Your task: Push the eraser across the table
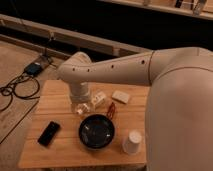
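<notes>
The eraser (pixel 48 133), a flat black block, lies near the front left of the wooden table (pixel 55 95). The white arm reaches in from the right, bends over the table's back left, and drops down. My gripper (pixel 82 108) hangs at its end well above the tabletop, behind and to the right of the eraser and apart from it. The wrist hides much of the gripper.
A black bowl (pixel 96 131) sits right of the eraser, with a white cup (pixel 132 141) to the right of it. A pale cream block (pixel 120 96), a small white object (pixel 99 98) and a red item (pixel 110 110) lie near the gripper. Cables and a device (pixel 33 69) are on the floor at left.
</notes>
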